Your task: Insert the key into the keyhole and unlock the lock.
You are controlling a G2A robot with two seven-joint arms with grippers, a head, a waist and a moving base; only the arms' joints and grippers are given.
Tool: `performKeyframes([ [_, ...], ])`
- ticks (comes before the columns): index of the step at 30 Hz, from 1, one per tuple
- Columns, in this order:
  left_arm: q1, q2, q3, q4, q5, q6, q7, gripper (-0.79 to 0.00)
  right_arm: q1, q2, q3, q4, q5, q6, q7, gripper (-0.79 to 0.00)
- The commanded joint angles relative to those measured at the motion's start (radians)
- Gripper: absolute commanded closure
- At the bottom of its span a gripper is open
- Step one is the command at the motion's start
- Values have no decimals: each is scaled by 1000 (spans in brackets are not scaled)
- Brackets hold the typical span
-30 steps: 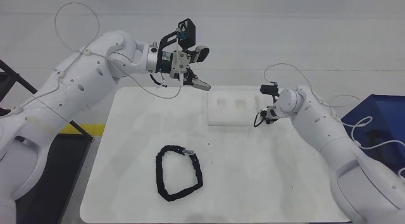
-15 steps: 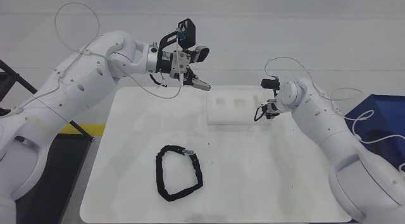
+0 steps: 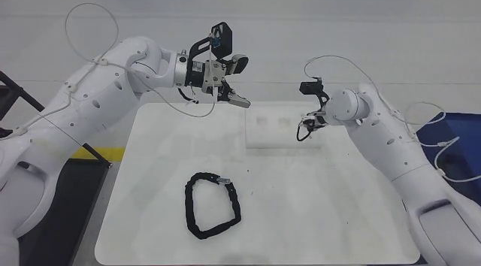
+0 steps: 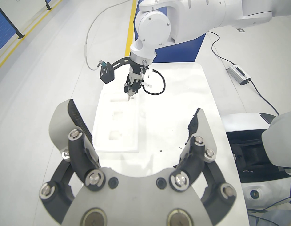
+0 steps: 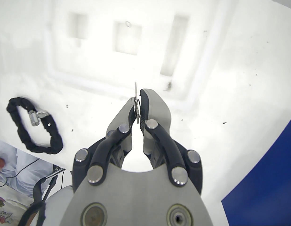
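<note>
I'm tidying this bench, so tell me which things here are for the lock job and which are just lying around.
For the job: key, pinched in the right gripper; chain lock on the table.
Lying about: foam tray; small ring in its middle recess; power adapter beside the table.

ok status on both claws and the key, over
Right claw shut on the small flat metal key, above the white foam tray. Left claw open, empty, raised. Black sleeved chain lock lying on the white table, nothing in the way.
</note>
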Motion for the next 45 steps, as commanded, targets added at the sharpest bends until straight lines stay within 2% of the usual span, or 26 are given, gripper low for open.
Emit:
performKeyframes([
  [1, 0, 0, 0, 0, 0, 0, 0, -785, -59, 34, 70, -128, -7, 4, 15, 0],
  [7, 0, 0, 0, 0, 0, 0, 0, -785, -271, 116, 278, -502, -8, -21, 53, 0],
  [12, 0, 0, 0, 0, 0, 0, 0, -785, -410, 147, 403, -665, 76, -100, 25, 0],
  [18, 0, 0, 0, 0, 0, 0, 0, -785, -505, 163, 517, -704, 228, -218, -35, 0],
  [27, 0, 0, 0, 0, 0, 0, 0, -785, -598, 173, 629, -700, 419, -325, -152, 0],
  [44, 0, 0, 0, 0, 0, 0, 0, -785, -627, 179, 657, -706, 424, -326, -166, 0],
  [45, 8, 1, -5, -6, 9, 22, 1, -785, -627, 179, 657, -706, 424, -326, -166, 0],
])
